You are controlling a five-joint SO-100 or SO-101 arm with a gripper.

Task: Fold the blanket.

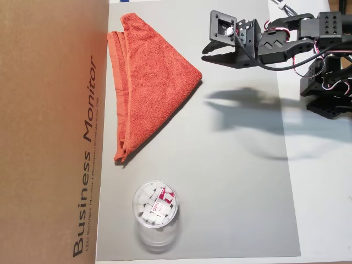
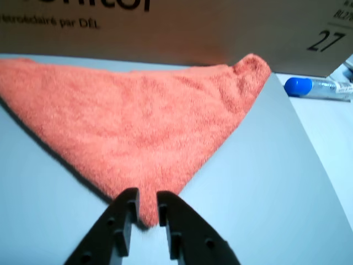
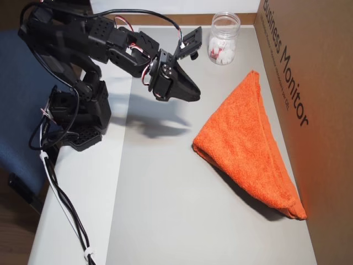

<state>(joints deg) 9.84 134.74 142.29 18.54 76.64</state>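
The blanket (image 1: 148, 82) lies folded into a triangle on the grey mat (image 1: 231, 192), its long hemmed side just beside the cardboard box (image 1: 49, 132) printed "Business Monitor" and its point turned away from the box toward the tool (image 1: 204, 54). In both overhead views the tool (image 3: 196, 95) hangs above the mat, apart from the blanket, with bare mat showing between its tips and the cloth's point. In the wrist view the tool's (image 2: 146, 205) two black fingers (image 2: 126, 212) stand slightly apart with nothing between them, and the point of the blanket (image 2: 138, 127) shows through the narrow gap, lower down on the mat. A clear jar (image 1: 155, 212) of white pieces stands on the mat near the box, well apart from the blanket's lower end. A blue-capped tube (image 2: 317, 87) lies on the table beyond the blanket's far corner.
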